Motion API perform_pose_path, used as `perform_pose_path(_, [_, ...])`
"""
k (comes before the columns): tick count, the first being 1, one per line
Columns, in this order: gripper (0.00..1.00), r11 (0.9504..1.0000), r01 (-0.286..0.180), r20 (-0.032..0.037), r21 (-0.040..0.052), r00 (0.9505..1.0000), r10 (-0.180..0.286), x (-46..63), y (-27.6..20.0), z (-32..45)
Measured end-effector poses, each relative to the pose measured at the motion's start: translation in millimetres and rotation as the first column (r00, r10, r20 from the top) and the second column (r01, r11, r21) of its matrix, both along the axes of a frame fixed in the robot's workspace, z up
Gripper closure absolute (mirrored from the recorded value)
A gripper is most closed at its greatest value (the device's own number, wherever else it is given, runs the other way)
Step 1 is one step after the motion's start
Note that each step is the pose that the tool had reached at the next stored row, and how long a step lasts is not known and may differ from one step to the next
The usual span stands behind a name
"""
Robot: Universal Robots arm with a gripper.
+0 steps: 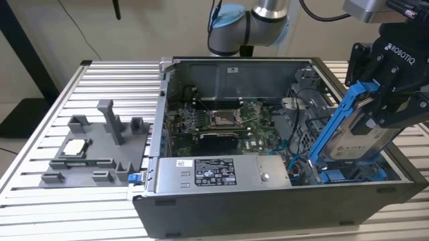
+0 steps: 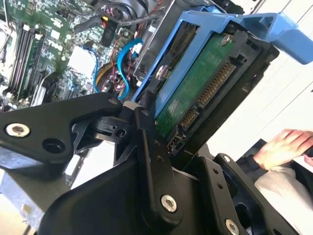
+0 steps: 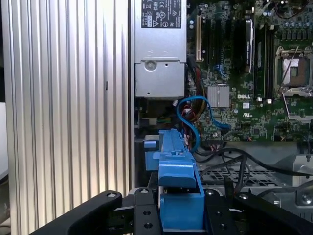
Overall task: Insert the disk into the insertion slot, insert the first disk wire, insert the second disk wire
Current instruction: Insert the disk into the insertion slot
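between the black fingers [image 1: 406,113], clamped shut on it, sits the flat silver-grey hard drive in a bright blue plastic carrier [image 1: 362,136], long axis steeply tilted; directly beneath its lower end lies the dark grey metal drive bay with blue rails [image 1: 350,176], inside the open computer case [image 1: 234,213].

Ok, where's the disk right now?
The disk is at the exterior view's right, tilted and gripped by the hand over the open computer case, its lower end near the insertion slot.
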State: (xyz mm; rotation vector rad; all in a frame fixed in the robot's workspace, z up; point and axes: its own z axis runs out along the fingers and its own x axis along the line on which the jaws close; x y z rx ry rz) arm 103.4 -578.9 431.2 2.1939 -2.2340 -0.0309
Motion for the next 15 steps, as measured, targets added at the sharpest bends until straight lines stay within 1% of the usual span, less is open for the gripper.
perform_pose_path(7, [0.67, 1.0, 0.0, 0.0, 0.0047, 1.0, 0.0, 0.1, 0.0, -3.0])
perform_pose_path(15, [0.67, 1.0, 0.0, 0.0, 0.0056, 1.0, 0.0, -0.1, 0.0, -5.4])
